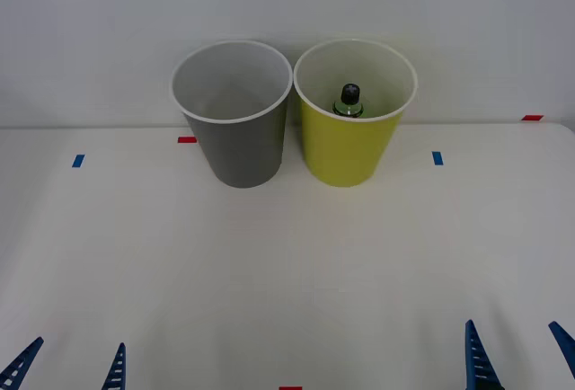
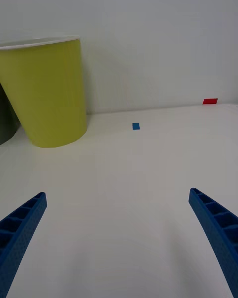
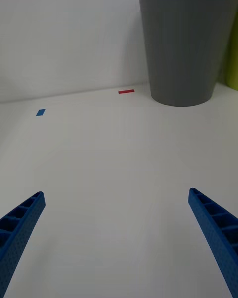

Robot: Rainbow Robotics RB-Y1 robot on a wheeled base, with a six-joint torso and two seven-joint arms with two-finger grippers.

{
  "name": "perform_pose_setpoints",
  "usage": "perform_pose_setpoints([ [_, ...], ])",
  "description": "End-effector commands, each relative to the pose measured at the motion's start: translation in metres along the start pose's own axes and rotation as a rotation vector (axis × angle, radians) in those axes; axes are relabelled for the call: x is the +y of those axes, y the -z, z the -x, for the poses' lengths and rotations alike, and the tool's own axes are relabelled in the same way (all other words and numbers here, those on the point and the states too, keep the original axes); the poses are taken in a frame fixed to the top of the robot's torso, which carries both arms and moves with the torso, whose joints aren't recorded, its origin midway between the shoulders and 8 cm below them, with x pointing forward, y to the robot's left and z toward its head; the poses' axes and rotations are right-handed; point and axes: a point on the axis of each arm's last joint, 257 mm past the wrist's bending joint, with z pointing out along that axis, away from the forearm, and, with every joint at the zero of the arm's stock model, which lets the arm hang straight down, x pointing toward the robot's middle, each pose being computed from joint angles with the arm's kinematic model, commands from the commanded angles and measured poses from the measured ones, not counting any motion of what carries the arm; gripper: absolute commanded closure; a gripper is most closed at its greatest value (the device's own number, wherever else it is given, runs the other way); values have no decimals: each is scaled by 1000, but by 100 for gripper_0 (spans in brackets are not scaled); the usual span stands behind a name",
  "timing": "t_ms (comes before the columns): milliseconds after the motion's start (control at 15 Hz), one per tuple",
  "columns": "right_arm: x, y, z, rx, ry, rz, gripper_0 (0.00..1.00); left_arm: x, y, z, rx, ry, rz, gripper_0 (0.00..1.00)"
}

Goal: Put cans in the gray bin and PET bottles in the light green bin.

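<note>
1. Two bins stand side by side at the wall: gray bin [image 1: 235, 116], and light green bin [image 1: 353, 116] on its right.
2. PET bottle [image 1: 349, 101]: upright inside the light green bin.
3. Left gripper [image 1: 70, 368] and right gripper [image 1: 519, 354]: fingers spread wide, holding nothing, well short of the gray bin.

Left tool [image 1: 70, 365] and right tool [image 1: 519, 354]: slim, tapering bright-blue plastic fingers, ribbed with open lattice cells, pointed tips.
</note>
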Motion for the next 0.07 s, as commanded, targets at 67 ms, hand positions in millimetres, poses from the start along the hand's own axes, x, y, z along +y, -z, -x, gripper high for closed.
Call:
perform_pose_setpoints([
  [67,0,0,0,0,0,0,1,0,0,0,0,0,0,0],
])
